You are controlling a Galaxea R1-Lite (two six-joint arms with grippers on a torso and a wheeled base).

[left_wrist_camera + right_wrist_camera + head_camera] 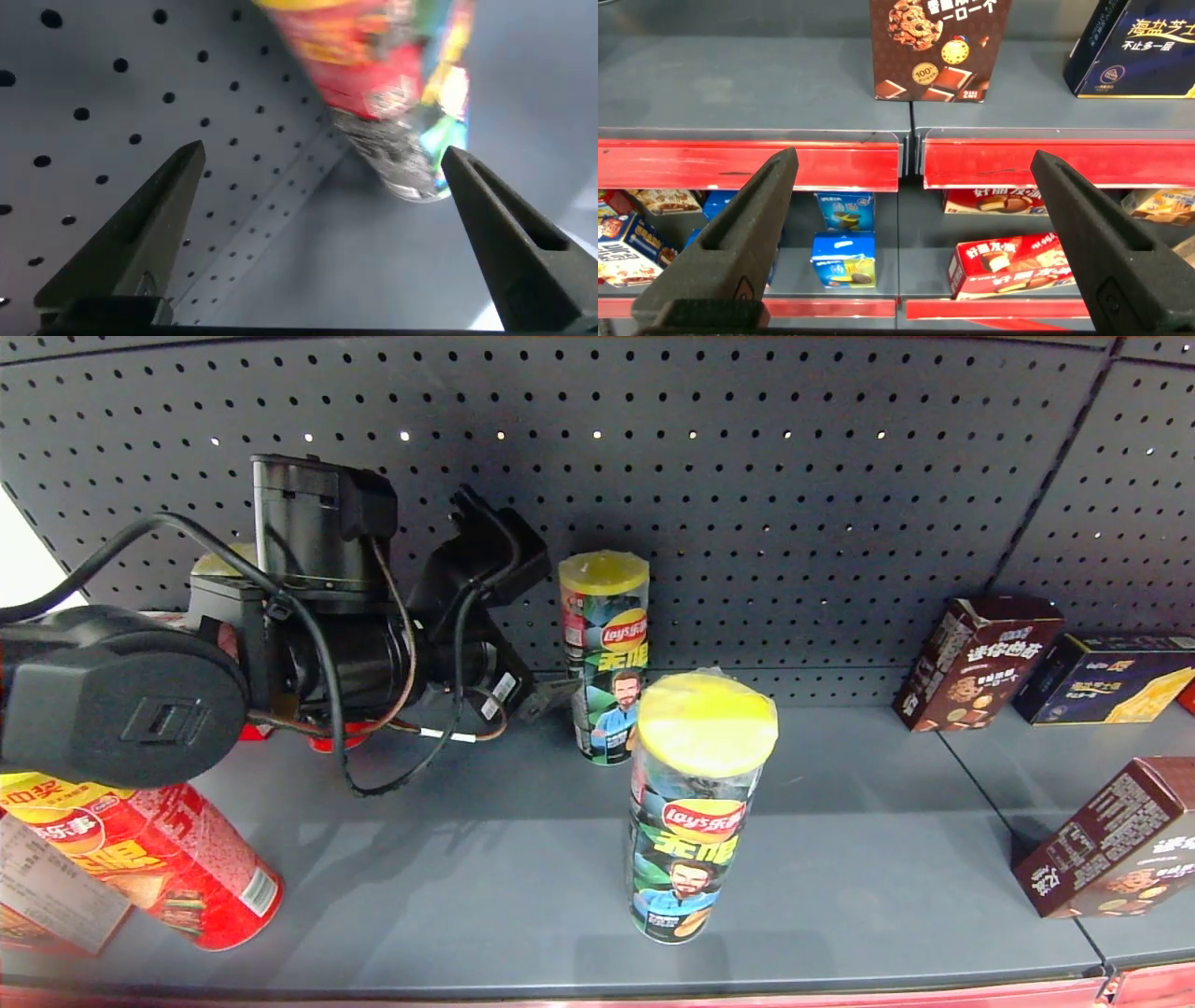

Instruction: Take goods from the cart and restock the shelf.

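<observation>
Yellow-lidded chip can (605, 658), likely light and slick, suits a mid-body grip; left claw (322, 154) beside it released, right claw (913, 157) likewise spread

Red oval logo over yellow characters on the front yellow-lidded green crisp tube (695, 821) and its twin (605, 653) at eleven o'clock; white characters on the brown cardboard box (976, 661).
</observation>
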